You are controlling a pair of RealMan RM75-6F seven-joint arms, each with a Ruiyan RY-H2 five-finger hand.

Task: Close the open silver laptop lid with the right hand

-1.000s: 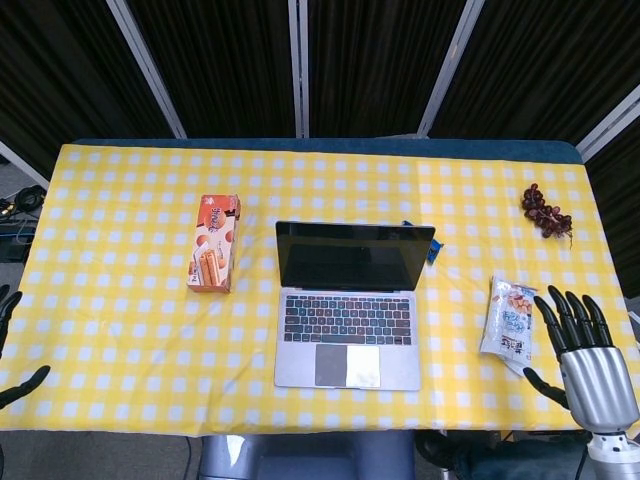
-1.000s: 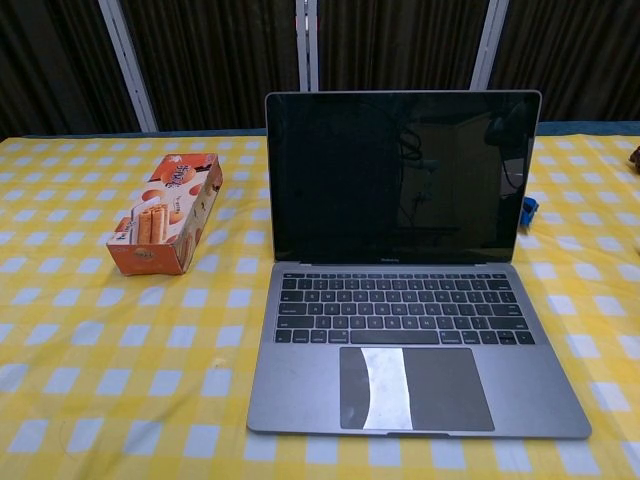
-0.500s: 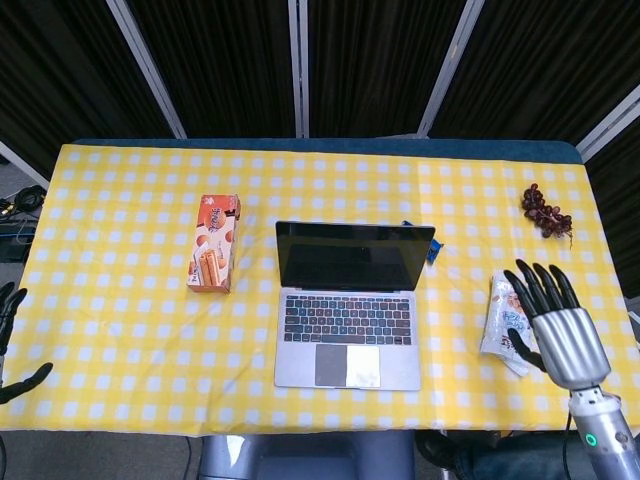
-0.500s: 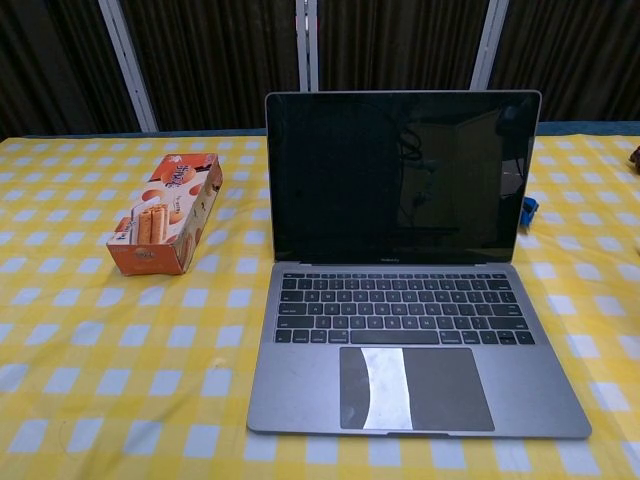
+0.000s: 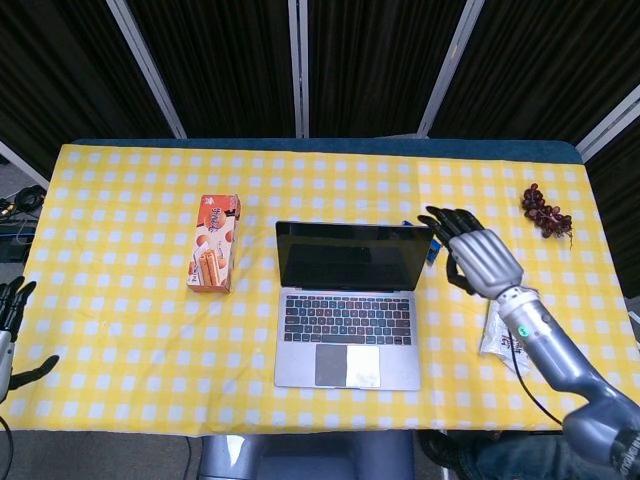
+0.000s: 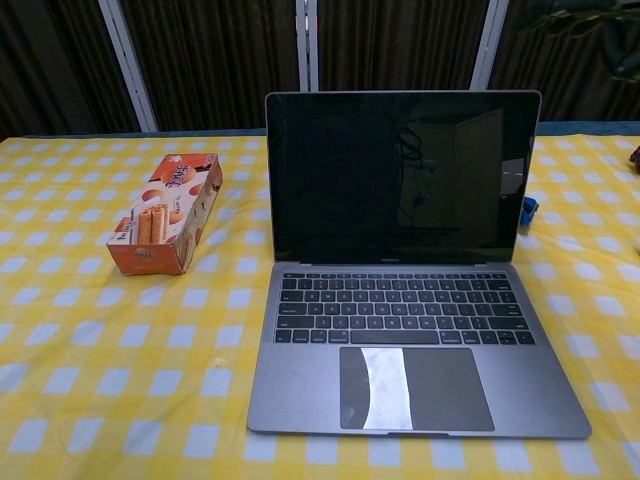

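Hovering half open and empty, fingers together: right hand (image 5: 470, 256), just beside upright lid (image 5: 355, 256) of laptop (image 5: 348, 340). Idling open: left hand (image 5: 12, 320).

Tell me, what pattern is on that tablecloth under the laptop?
The tablecloth is a yellow and white check, clearest in the head view.

A staged lab booth: black curtains (image 5: 380, 60) behind a checkered table (image 5: 120, 330).
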